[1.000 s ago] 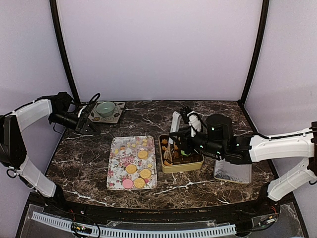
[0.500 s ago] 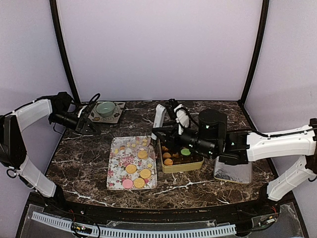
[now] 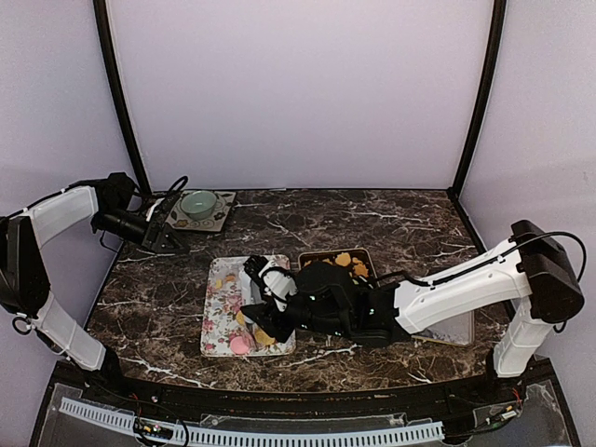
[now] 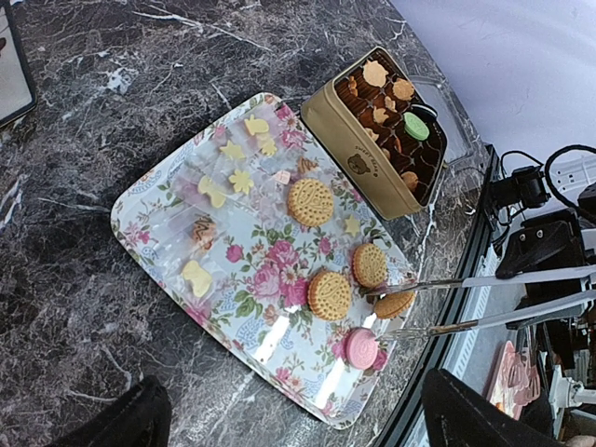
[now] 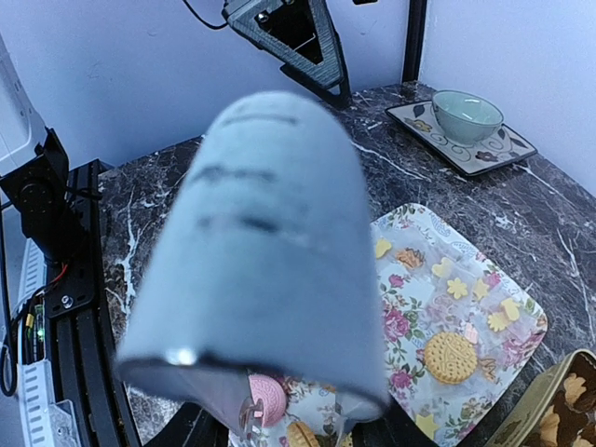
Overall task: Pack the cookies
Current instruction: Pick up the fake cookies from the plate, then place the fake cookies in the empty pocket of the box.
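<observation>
The right gripper [image 3: 264, 296], jaws unreadable, has swung from tin [image 4: 349, 140] to tray [image 4: 251, 279], its tongs [image 4: 494, 278] parted around a golden cookie [image 4: 395, 304] for another pick; left gripper [image 3: 168, 238] gapes idle

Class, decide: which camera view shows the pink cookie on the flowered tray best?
Left wrist view: the pink cookie lies whole and sharp on the flowered tray. The top view shows it tiny beside the right arm; the right wrist view partly hides it.

cookies [image 4: 309, 201] on tray [image 4: 149, 209], tin [image 4: 349, 130] right (bowl [image 3: 198, 204] behind)
</observation>
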`<control>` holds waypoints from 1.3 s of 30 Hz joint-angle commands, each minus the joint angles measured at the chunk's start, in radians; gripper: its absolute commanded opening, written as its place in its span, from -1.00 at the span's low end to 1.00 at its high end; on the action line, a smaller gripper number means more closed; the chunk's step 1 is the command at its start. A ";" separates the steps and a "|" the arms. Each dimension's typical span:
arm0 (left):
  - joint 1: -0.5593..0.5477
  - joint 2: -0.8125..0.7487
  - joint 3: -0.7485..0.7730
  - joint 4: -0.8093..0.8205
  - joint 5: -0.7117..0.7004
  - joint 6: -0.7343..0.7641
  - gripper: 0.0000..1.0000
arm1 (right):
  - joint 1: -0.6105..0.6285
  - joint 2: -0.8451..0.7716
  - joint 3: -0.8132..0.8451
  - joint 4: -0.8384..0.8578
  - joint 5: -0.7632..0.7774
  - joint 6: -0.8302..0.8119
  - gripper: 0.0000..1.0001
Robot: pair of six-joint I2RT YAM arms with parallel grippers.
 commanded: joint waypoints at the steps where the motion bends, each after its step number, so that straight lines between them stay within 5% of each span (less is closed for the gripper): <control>1: 0.004 -0.031 0.011 -0.010 0.010 0.008 0.92 | 0.016 0.002 0.027 0.097 0.064 0.004 -0.11; 7: 0.005 -0.025 0.012 -0.016 0.017 0.012 0.90 | 0.025 0.004 0.009 0.100 0.084 0.013 -0.15; 12: 0.004 -0.024 0.009 -0.018 0.022 0.016 0.87 | 0.032 -0.016 -0.007 0.084 0.108 0.014 -0.50; 21: 0.005 -0.026 0.007 -0.024 0.028 0.022 0.83 | 0.031 -0.065 0.006 0.066 0.159 -0.013 -0.83; 29: 0.004 -0.023 0.009 -0.023 0.038 0.016 0.81 | -0.065 -0.296 -0.063 -0.012 0.238 -0.096 -0.87; 39: 0.004 -0.018 0.008 -0.021 0.047 0.014 0.80 | -0.237 -0.538 -0.216 -0.099 0.153 -0.085 -0.85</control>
